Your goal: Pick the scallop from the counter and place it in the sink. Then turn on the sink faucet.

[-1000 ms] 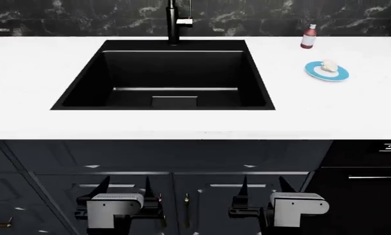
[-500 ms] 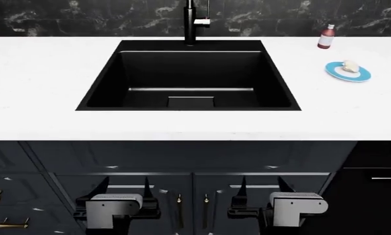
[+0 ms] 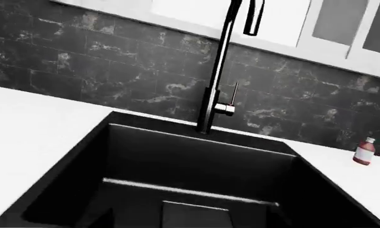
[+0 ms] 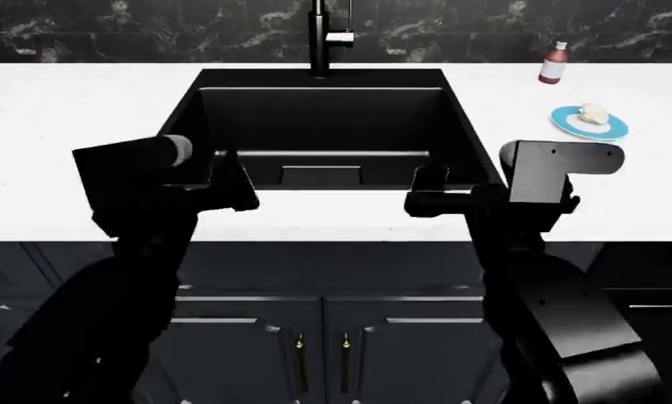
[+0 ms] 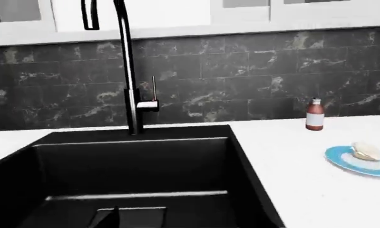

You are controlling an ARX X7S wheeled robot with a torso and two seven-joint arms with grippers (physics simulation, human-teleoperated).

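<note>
The cream scallop (image 4: 593, 112) (image 5: 367, 151) lies on a round light-blue plate (image 4: 589, 126) (image 5: 356, 163) on the white counter (image 4: 66, 109), to the right of the black sink (image 4: 190, 126) (image 3: 177, 190). The black sink faucet (image 4: 318, 38) (image 5: 131, 95) (image 3: 215, 80) rises behind the basin, its chrome lever (image 5: 153, 90) (image 3: 233, 97) upright. My left gripper (image 4: 232, 181) and right gripper (image 4: 428, 192) hover over the sink's front edge, both open and empty. The right gripper is well short of the scallop. One dark fingertip (image 5: 112, 217) shows in the right wrist view.
A red-and-white bottle (image 4: 552, 62) (image 5: 314, 114) (image 3: 364, 151) stands by the black marbled wall, behind the plate. Dark cabinet doors (image 4: 313, 353) with brass handles sit under the counter. A recessed drain panel (image 4: 321, 176) lies in the sink floor.
Both arms have risen from down by the cabinet doors to counter height at the sink's front edge. The head view has shifted slightly sideways.
</note>
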